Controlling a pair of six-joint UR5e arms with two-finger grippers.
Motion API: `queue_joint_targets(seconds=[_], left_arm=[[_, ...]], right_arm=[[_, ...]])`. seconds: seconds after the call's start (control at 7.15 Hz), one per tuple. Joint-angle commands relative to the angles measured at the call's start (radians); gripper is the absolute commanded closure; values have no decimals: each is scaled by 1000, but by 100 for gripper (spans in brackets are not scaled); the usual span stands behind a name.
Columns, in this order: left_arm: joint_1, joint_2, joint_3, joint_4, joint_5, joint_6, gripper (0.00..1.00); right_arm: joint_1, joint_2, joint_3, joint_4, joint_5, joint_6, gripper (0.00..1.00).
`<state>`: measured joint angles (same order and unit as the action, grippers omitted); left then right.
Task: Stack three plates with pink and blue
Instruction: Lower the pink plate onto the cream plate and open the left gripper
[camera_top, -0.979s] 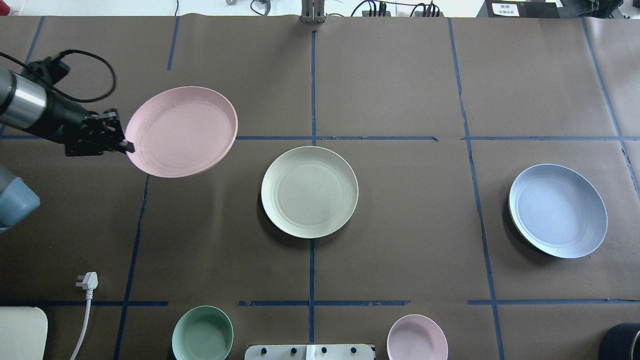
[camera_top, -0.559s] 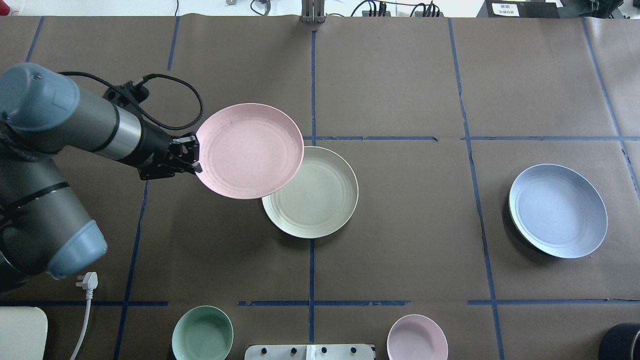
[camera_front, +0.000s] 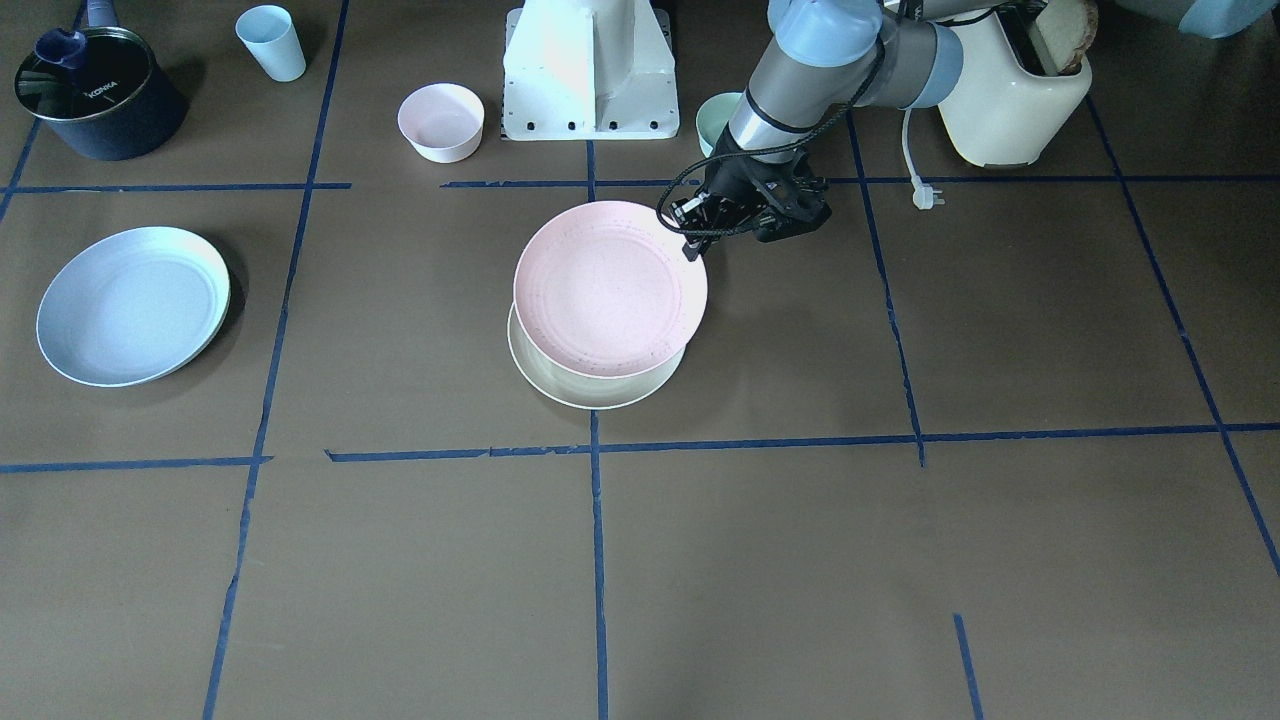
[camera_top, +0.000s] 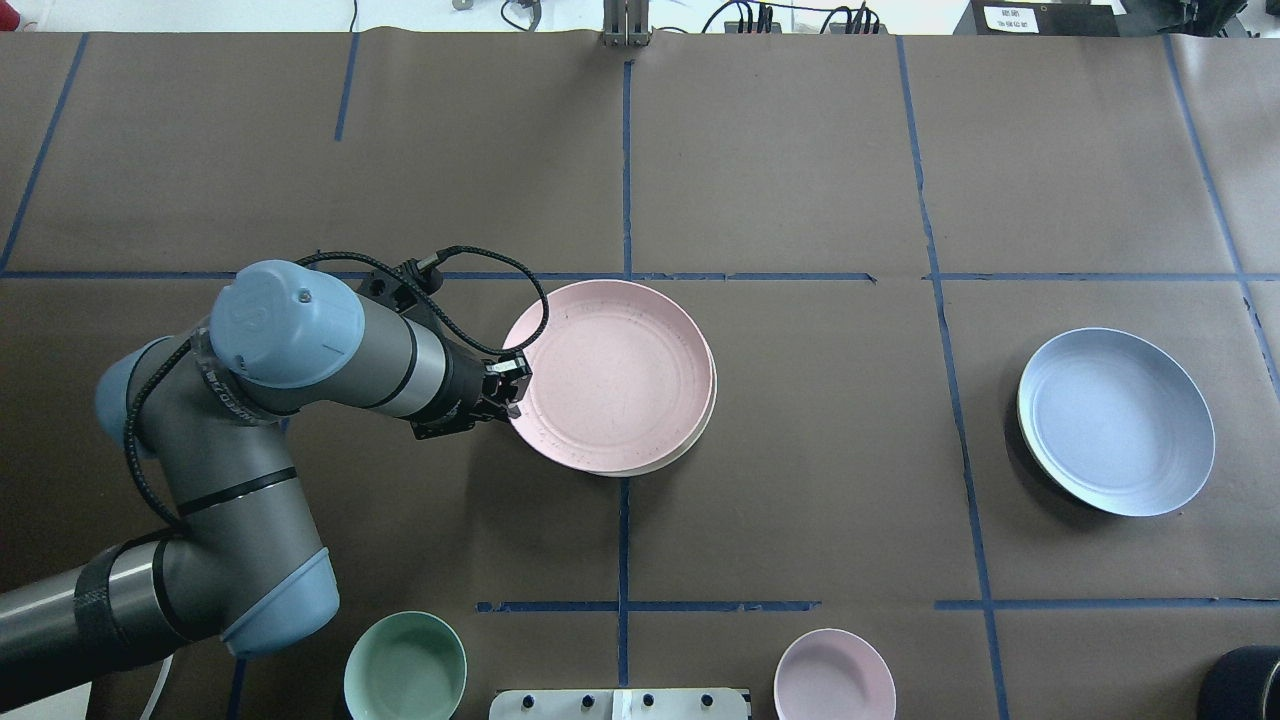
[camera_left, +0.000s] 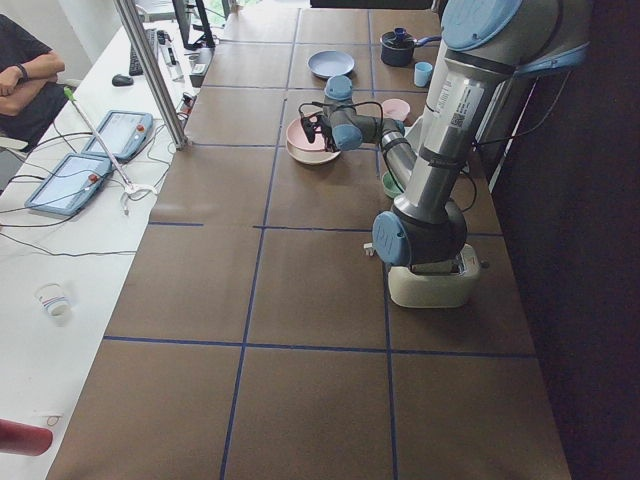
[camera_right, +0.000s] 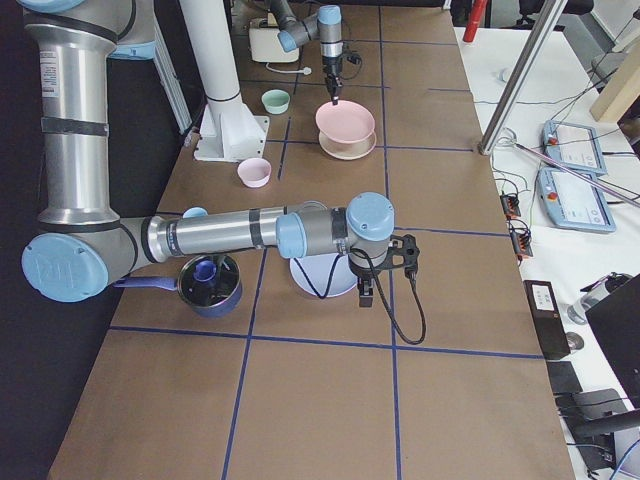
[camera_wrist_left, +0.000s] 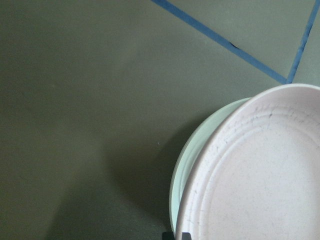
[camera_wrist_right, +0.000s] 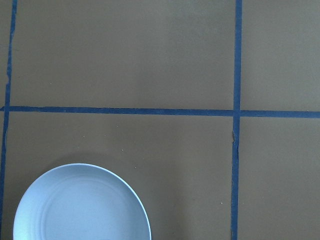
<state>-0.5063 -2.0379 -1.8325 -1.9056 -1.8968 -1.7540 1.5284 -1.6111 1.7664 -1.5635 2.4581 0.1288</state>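
My left gripper (camera_top: 512, 392) is shut on the near-left rim of the pale pink plate (camera_top: 610, 372) and holds it over the cream plate (camera_top: 665, 462), almost covering it. Only a crescent of cream rim shows. I cannot tell if the two plates touch. In the front view the gripper (camera_front: 690, 245) grips the pink plate (camera_front: 605, 290) above the cream one (camera_front: 590, 395). The left wrist view shows the pink plate (camera_wrist_left: 260, 175) over the cream rim (camera_wrist_left: 186, 165). The pale blue plate (camera_top: 1115, 420) lies alone at the right. My right gripper (camera_right: 363, 293) hovers over it; it is open.
A mint-green bowl (camera_top: 405, 668) and a small pink bowl (camera_top: 834, 675) stand near the robot base (camera_front: 590, 70). A dark pot (camera_front: 95, 95) and a blue cup (camera_front: 270, 42) stand at the robot's right. A cream appliance (camera_front: 1010, 90) with its plug (camera_front: 920, 195) stands at its left.
My left arm has carried the pink plate to the right and toward the robot, from the table's left part to over the cream plate. The blue plate has not moved.
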Motion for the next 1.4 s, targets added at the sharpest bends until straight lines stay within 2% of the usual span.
queue_joint_targets(seconds=[0.0,0.14,0.28,0.56,0.98,1.12,1.26], left_arm=[[8,-24,35,-3,4,-4,100],[9,-31,50,-3,4,-6,100],[11,-34,64,-21,4,-6,94],[11,-33,76,-61,4,-2,0],[-29,-28,23,-40,-10,-2,0],[-78,-27,-20,59,-84,5,0],[-130,-15,-89,145,-138,23,0]], right_arm=[[-1,0,-1,0,-2,2,0],[-1,0,-1,-1,-1,2,0],[-1,0,-1,-1,-1,0,0],[-1,0,-1,-1,-1,2,0],[-37,-10,-1,2,-10,27,0],[-71,-48,-1,78,-16,73,0],[-124,-106,-2,276,-51,241,0]])
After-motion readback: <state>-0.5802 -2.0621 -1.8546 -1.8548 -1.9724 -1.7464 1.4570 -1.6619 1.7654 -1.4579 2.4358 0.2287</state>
